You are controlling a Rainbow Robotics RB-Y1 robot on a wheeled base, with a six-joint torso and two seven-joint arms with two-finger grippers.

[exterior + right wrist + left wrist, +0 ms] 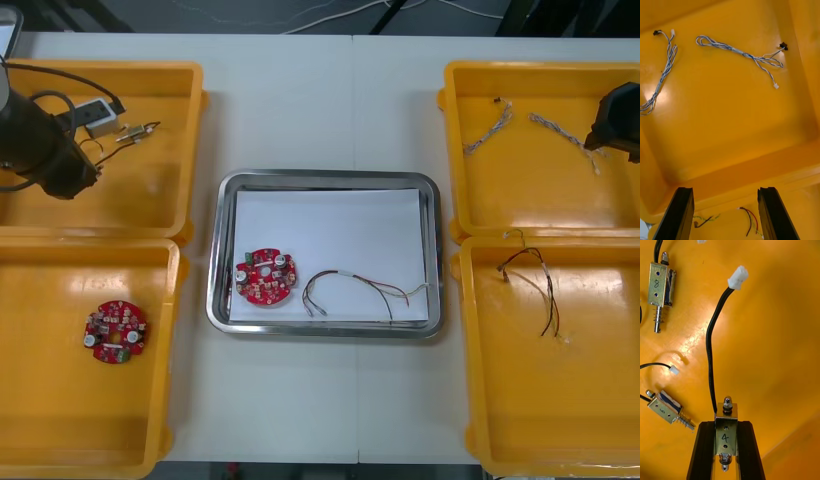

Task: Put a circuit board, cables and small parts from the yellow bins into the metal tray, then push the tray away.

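Left wrist view: left gripper [727,424] over the far-left bin [782,352], fingers pinching a small part [726,437] marked 4, its black lead [710,348] trailing off. Right gripper [726,191] hangs over the far-right bin [733,123], fingers spread, blue-white cables [741,54] beyond. Tray [325,178] mid tabletop [320,110] holds a board [265,276] & a cable [360,285]. Looks like the parts step; next: lift clear of bin wall, carry to tray, release w/o snagging the lead
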